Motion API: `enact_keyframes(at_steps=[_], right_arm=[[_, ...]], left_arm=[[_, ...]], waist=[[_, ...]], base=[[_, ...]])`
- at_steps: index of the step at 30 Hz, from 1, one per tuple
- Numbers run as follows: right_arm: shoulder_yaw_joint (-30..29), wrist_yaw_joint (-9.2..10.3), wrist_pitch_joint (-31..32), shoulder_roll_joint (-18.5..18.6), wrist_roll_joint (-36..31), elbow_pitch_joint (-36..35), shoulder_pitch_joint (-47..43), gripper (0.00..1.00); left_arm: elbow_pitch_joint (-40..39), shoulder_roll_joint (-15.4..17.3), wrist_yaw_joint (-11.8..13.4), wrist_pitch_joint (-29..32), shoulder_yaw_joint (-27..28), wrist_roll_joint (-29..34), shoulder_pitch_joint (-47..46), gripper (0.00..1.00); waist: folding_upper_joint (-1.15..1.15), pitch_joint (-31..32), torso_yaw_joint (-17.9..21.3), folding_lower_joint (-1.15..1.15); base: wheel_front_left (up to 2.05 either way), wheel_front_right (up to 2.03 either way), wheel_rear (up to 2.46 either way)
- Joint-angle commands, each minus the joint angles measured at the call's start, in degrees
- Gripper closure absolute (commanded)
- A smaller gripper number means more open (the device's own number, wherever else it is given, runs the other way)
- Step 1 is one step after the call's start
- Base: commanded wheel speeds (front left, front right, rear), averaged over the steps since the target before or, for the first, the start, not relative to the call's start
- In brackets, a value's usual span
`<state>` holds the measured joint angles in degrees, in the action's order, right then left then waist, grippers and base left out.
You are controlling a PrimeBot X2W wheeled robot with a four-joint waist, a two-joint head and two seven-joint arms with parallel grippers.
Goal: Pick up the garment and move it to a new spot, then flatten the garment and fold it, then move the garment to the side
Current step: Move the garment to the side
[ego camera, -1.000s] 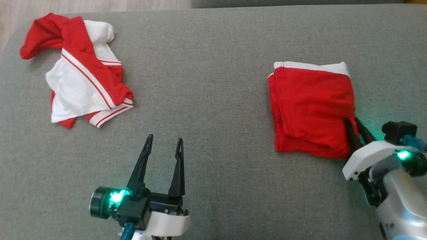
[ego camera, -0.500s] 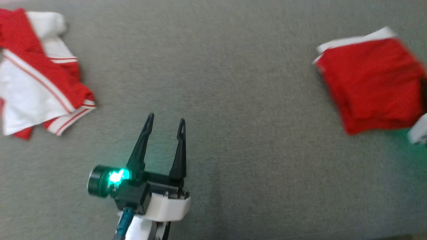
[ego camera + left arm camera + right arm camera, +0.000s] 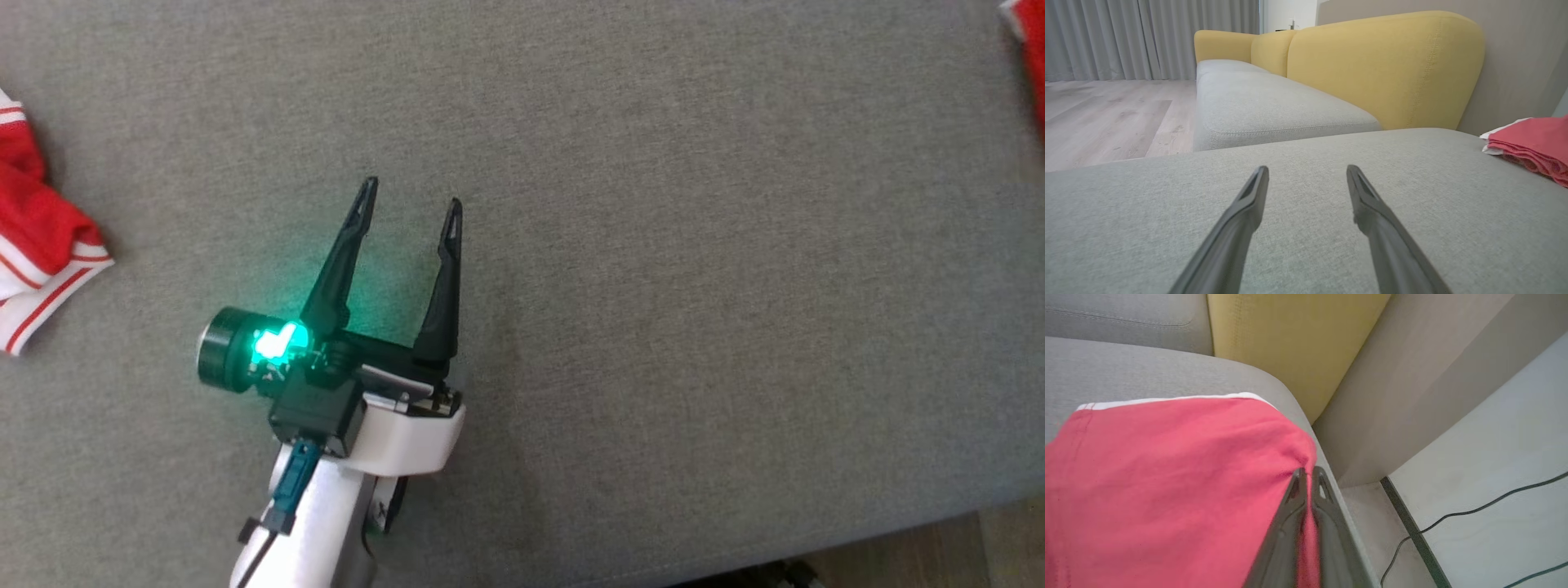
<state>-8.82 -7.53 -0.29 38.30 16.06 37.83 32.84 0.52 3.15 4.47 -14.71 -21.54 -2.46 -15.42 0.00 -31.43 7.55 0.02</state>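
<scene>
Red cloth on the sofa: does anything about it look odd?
The folded red cloth sits at the very corner of the grey cushion, right where it drops away. One edge of it is pinched in the shut right pincer. Nothing looks torn.

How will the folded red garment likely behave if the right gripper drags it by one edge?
Probably floppy: the folded red garment puckers where the right gripper pinches its edge. Its stacked folds look loose, so they may slide apart. The woven grey cushion likely adds drag.
</scene>
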Motion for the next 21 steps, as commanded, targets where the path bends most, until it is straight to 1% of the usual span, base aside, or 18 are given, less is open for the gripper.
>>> enact_keyframes(at_steps=[1,3,6,9,11,14,15,16,17,18,19,20,21], right_arm=[[-1.9,0.04,0.0,1.3,-2.1,-1.7,-0.6,0.0],[-4.0,0.04,-0.1,-1.0,-5.3,-2.9,-1.3,0.0],[-5.6,0.04,-0.8,-5.5,-9.0,-5.4,-2.9,0.0],[-5.0,0.04,-2.0,-10.1,-12.3,-7.5,-5.0,0.0],[-3.7,0.04,-3.4,-14.1,-13.8,-8.7,-6.8,0.0],[-0.2,0.04,-5.9,-20.1,-13.8,-9.4,-10.2,0.0],[-0.2,0.04,-5.9,-20.1,-13.8,-9.4,-10.2,0.0],[1.8,0.04,-8.8,-23.0,-13.3,-8.7,-12.8,0.0],[2.8,0.04,-10.5,-24.0,-12.8,-8.2,-14.0,0.0],[2.8,0.04,-10.5,-24.0,-12.8,-8.2,-14.0,0.0],[4.2,0.04,-12.8,-26.4,-11.5,-7.1,-16.3,0.0],[4.2,0.04,-12.8,-26.4,-11.5,-7.1,-16.3,0.0],[4.8,0.04,-13.6,-27.5,-11.0,-6.8,-17.3,0.0]], left_arm=[[-1.6,-0.1,-0.2,-0.3,1.9,-0.1,-0.3,0.0],[-1.2,-0.1,-0.2,-0.3,1.9,-0.5,-0.3,0.0],[-0.7,-0.2,0.2,-0.3,1.3,-1.2,0.5,0.0],[-0.2,-0.2,0.6,-0.3,0.7,-1.9,1.6,0.0],[0.4,-0.2,1.0,-0.3,0.2,-2.7,2.7,0.0],[1.3,-0.3,2.1,-0.3,-0.5,-4.3,4.3,0.0],[1.3,-0.3,2.1,-0.3,-0.5,-4.3,4.3,0.0],[2.1,-0.3,2.6,-0.3,-1.0,-5.1,5.2,0.0],[2.6,-0.3,2.9,-0.3,-1.1,-5.1,5.6,0.0],[2.6,-0.3,2.9,-0.3,-1.1,-5.1,5.6,0.0],[3.4,-0.3,3.6,-0.3,-1.0,-5.5,6.5,0.0],[3.4,-0.3,3.6,-0.3,-1.0,-5.5,6.5,0.0],[3.7,-0.3,4.0,-0.3,-0.8,-5.8,7.0,0.0]], waist=[[0.0,0.4,-0.7,-0.02],[0.0,1.7,-1.7,-0.02],[0.0,4.3,-3.5,-0.02],[0.0,7.6,-5.7,-0.02],[0.0,10.2,-7.3,-0.02],[0.0,13.7,-9.6,-0.02],[0.0,13.7,-9.6,-0.02],[0.0,16.3,-11.4,-0.02],[0.0,17.5,-12.1,-0.02],[0.0,17.5,-12.1,-0.02],[0.0,20.1,-13.3,-0.02],[0.0,20.1,-13.3,-0.02],[0.0,21.4,-13.8,-0.02]], base=[[0.0,0.0,0.0],[0.0,0.0,0.0],[0.0,0.0,0.0],[0.0,0.0,0.0],[0.0,0.0,0.0],[0.0,0.0,0.0],[0.0,0.0,0.0],[0.0,0.0,0.0],[0.0,0.0,0.0],[0.0,0.0,0.0],[0.0,0.0,0.0],[0.0,0.0,0.0],[0.0,0.0,0.0]])
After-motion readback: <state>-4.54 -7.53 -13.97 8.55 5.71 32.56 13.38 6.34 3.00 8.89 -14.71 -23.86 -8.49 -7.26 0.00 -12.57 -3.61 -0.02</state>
